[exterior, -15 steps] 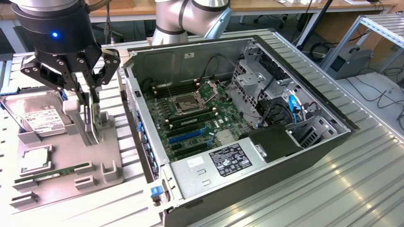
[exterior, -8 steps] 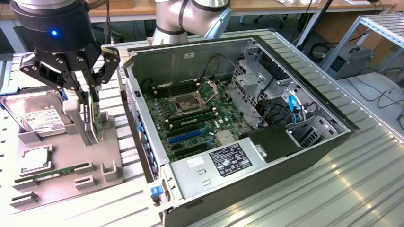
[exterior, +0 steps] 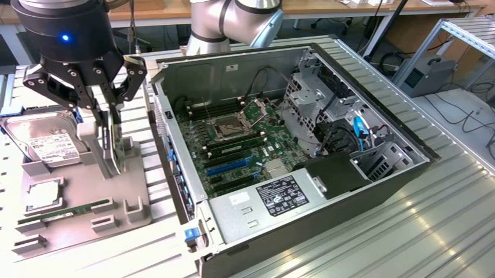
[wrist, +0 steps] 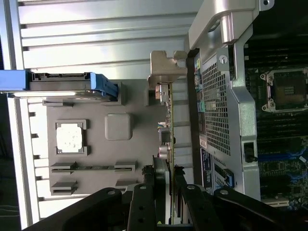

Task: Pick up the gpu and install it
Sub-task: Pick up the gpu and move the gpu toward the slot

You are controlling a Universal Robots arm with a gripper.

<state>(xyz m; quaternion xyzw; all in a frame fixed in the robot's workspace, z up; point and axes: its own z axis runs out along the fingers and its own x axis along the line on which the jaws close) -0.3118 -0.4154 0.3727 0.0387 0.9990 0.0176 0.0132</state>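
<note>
Exterior view
- Gripper point(exterior: 110, 136): hangs over the grey fixture plate point(exterior: 77, 180), at the plate's edge nearest the open computer case point(exterior: 224, 75).
- Grip state: the two fingers are pressed against opposite faces of the gpu point(exterior: 116, 159), pinching it.
- Gpu position: stands on edge directly below the black finger linkage and runs down to the plate's holder. Whether it has cleared the holder cannot be told.
- Hard drive point(exterior: 46, 145): lies at the plate's far edge, towards the exterior view's left of the gripper, apart from it.
- Processor point(exterior: 43, 194): sits in its recess near the plate's left edge.
- RAM stick point(exterior: 66, 211): lies in its slot towards the plate's near edge.

Wrist view
- Gripper point(wrist: 169, 175): black fingers point(wrist: 156, 187) flank the card on both sides, touching it.
- Gpu point(wrist: 167, 130): seen edge-on as a thin strip that runs out from between the fingertips, between the fixture plate point(wrist: 96, 108) and the computer case point(wrist: 226, 96), just beside the case's perforated wall.
- Hard drive point(wrist: 62, 82), processor point(wrist: 70, 138), RAM stick point(wrist: 91, 167): all on the plate, well apart from the fingers.
</note>
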